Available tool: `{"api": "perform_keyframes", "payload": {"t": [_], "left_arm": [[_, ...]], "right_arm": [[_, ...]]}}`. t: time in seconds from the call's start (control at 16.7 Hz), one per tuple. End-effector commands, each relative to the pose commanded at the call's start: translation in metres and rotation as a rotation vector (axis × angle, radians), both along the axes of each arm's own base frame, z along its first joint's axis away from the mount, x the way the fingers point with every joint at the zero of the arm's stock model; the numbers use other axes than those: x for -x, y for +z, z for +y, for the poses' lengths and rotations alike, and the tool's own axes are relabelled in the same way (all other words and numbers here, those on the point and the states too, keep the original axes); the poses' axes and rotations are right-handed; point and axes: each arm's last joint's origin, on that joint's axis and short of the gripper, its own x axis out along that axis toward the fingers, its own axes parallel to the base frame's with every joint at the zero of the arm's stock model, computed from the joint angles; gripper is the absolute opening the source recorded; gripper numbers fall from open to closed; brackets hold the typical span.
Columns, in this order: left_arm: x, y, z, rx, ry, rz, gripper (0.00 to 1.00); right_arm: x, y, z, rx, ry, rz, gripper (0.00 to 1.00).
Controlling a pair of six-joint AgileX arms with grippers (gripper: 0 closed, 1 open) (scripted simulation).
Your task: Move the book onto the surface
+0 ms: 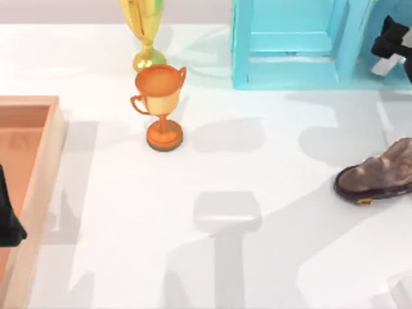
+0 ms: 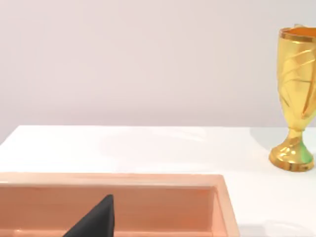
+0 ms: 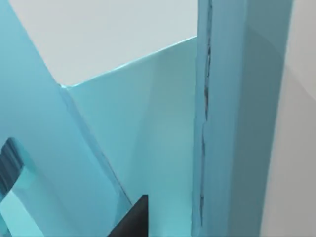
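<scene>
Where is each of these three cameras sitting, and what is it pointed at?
Top view: above the table, looking down on the white surface, orange trophy, shoe and turquoise shelf unit; left arm at the left edge over the wooden tray, right gripper by the shelf.
Left wrist view: on the left arm, facing across the tray to the gold trophy; a dark fingertip shows.
Right wrist view: on the right arm, close against the shelf unit.
Shared: tray, gold trophy, shelf unit.

Open tabletop (image 1: 257, 270) mid-table; orange trophy (image 1: 161, 103), shoe (image 1: 380, 177), tray (image 1: 38, 193) crowd the edges
</scene>
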Motion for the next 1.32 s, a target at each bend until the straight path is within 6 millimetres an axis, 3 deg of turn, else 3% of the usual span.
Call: {"api": "perform_keyframes", "payload": {"t": [0.48, 1.08, 1.32], "left_arm": [[0.000, 0.000, 0.000, 0.000, 0.000, 0.000, 1.00], [0.000, 0.000, 0.000, 0.000, 0.000, 0.000, 1.00], [0.000, 0.000, 0.000, 0.000, 0.000, 0.000, 1.00]], "right_arm": [[0.000, 0.000, 0.000, 0.000, 0.000, 0.000, 0.02], [0.000, 0.001, 0.003, -0.002, 0.007, 0.001, 0.00], [0.013, 0.025, 0.003, 0.010, 0.012, 0.032, 0.00]]}}
